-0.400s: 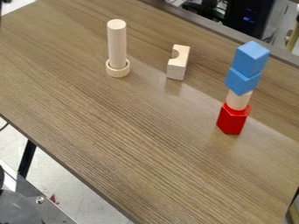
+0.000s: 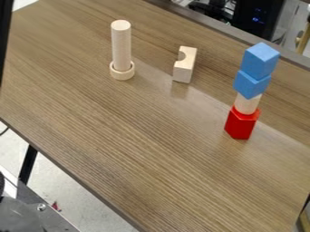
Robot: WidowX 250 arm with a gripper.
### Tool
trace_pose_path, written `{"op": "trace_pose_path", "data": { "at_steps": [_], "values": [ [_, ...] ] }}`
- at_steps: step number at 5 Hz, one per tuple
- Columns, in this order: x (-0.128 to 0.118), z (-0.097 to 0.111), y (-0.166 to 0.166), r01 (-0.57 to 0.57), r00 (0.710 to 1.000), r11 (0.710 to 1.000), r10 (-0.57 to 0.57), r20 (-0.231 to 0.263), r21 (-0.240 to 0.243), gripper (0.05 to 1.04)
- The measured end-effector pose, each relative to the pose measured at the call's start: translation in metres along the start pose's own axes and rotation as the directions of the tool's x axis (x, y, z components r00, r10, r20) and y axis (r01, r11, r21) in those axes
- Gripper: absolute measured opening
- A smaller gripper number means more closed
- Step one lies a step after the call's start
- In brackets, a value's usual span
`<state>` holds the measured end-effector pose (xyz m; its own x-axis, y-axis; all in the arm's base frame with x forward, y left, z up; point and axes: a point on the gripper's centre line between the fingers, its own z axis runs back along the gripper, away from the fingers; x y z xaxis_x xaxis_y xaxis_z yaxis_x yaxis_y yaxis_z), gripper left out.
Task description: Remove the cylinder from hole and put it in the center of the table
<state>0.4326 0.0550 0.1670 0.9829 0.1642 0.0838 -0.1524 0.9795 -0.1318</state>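
A tall, light wooden cylinder (image 2: 122, 44) stands upright in the hole of a round wooden ring (image 2: 122, 74), toward the back left of the brown table (image 2: 145, 136). At the view's upper left edge a black strip of the arm (image 2: 5, 36) shows, left of the cylinder and well apart from it.
Right of the cylinder is a wooden block with a curved notch (image 2: 185, 65). Farther right stands a stack: a red block (image 2: 242, 123), a short wooden cylinder (image 2: 247, 103) and two blue cubes (image 2: 261, 60). A dark device (image 2: 257, 18) is behind the table.
More of the black arm has come into view at the upper left edge, moving to the right. The cylinder, ring and blocks stand as before.
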Motion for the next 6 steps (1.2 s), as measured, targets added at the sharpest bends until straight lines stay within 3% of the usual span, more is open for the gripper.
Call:
{"op": "trace_pose_path", "data": {
  "at_steps": [1, 2, 3, 5, 6],
  "values": [
    [-0.007, -0.016, 0.012, -0.043, 0.998, 0.999, 0.043, -0.041, -0.005, 1.000],
    [-0.011, -0.006, 0.023, -0.086, 0.996, 0.995, 0.087, -0.020, 0.056, 1.000],
    [-0.022, 0.008, 0.035, -0.119, 0.993, 0.977, 0.119, 0.010, 0.178, 1.000],
    [-0.049, 0.019, 0.055, -0.187, 0.979, 0.926, 0.203, -0.014, 0.329, 1.000],
    [-0.067, -0.001, 0.062, -0.195, 0.970, 0.926, 0.231, -0.080, 0.322, 1.000]
  ]
}}
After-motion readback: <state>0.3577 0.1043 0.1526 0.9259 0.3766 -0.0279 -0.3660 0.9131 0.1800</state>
